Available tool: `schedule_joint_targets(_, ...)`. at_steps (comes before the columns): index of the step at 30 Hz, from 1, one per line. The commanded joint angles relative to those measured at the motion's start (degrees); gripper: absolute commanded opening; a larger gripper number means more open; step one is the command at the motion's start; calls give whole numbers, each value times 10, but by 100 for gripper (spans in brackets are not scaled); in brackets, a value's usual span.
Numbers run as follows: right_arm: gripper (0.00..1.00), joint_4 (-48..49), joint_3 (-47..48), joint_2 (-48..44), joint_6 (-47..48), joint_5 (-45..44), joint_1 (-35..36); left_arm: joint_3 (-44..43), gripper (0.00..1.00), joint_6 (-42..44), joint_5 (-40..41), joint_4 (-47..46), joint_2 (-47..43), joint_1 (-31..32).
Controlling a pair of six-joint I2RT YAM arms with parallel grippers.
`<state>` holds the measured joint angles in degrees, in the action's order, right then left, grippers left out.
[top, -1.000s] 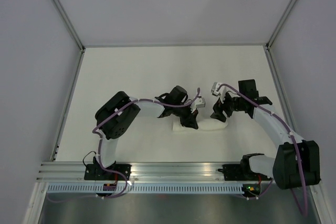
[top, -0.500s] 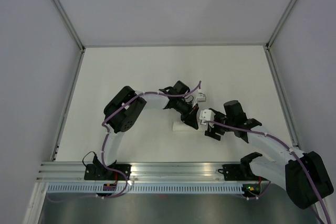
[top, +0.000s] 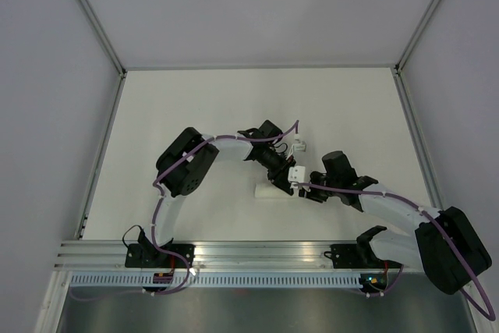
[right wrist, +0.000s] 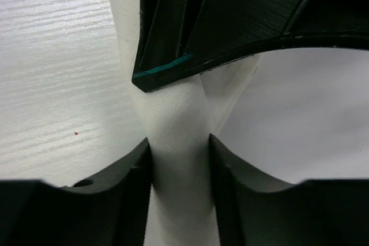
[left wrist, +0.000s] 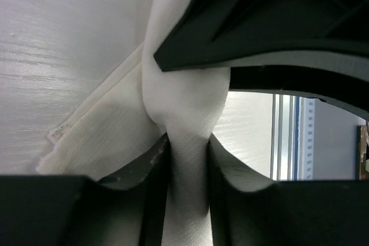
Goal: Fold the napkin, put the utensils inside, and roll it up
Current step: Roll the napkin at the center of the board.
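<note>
The napkin [top: 265, 189] lies as a short white roll near the middle of the table. My left gripper [top: 282, 183] comes down on it from the far side. In the left wrist view the cloth [left wrist: 184, 102] fills the gap between the fingers of the left gripper [left wrist: 187, 142], which is shut on it. My right gripper [top: 306, 193] meets the roll from the right. Its wrist view shows the napkin [right wrist: 176, 131] pressed between both fingers of the right gripper [right wrist: 180, 142], with the other gripper's black finger [right wrist: 230, 15] just beyond. The utensils are hidden.
The white table [top: 195, 107] is bounded by grey walls and a metal rail [top: 257, 253] along the near edge. A loose hemmed edge of cloth [left wrist: 92, 136] lies flat on the table left of the roll.
The right arm swung in from the right and down to the roll, and its jaws narrowed onto the napkin. The left gripper shifted slightly right and stayed on the cloth.
</note>
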<state>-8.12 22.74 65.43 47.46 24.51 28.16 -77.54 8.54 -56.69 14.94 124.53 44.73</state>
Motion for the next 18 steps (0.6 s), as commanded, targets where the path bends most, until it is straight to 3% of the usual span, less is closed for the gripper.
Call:
schedule_joint_targets(1, 44, 12, -2, 4, -4, -8, 2, 13, 38, -10, 107, 66, 20, 2)
schedule_joint_targets(2, 34, 8, -2, 6, -4, -8, 1, 11, 40, -16, 111, 63, 9, 0)
schedule_joint_targets(4, 27, -3, 1, 8, -4, -9, 1, 13, 42, -26, 118, 41, -5, -1)
schedule_joint_targets(7, 25, -21, 7, 8, -7, -3, 1, 26, 51, -44, 144, -3, -51, -7)
schedule_joint_targets(8, 24, -24, 9, 9, -9, -2, 1, 30, 59, -48, 168, -16, -74, -9)
schedule_joint_targets(13, 22, -42, 23, 21, -10, 4, 1, 61, 59, -65, 218, -82, -142, -22)
schedule_joint_targets(18, 20, -56, 38, 44, -16, 10, 1, 120, 61, -79, 331, -145, -230, -36)
